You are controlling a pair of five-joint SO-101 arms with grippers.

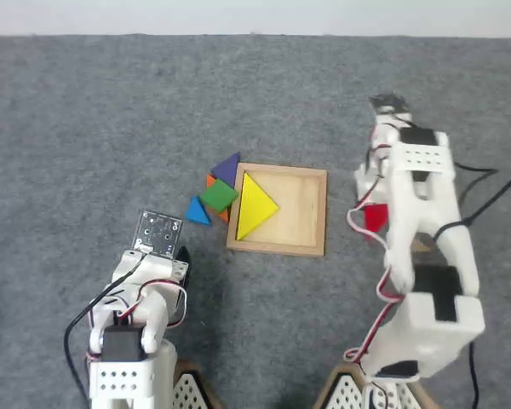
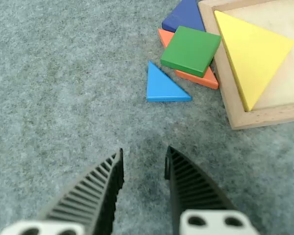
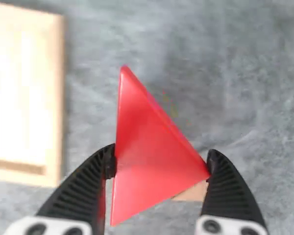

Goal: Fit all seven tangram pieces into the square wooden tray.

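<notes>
The square wooden tray (image 1: 281,169) is placed near the middle of the table (image 1: 85,128), with the yellow triangle (image 1: 255,204) set inside along its left rim. A red triangle (image 3: 147,161) is clamped in the right gripper (image 3: 161,152), off the tray's right rim. A green square (image 2: 191,49) and a blue triangle (image 2: 161,88) are found just outside the left rim. The left gripper (image 2: 144,152) is held narrowly open and empty.

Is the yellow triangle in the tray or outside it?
In. The yellow triangle lies flat inside the wooden tray, within its rim, along the wall beside the green square.
</notes>
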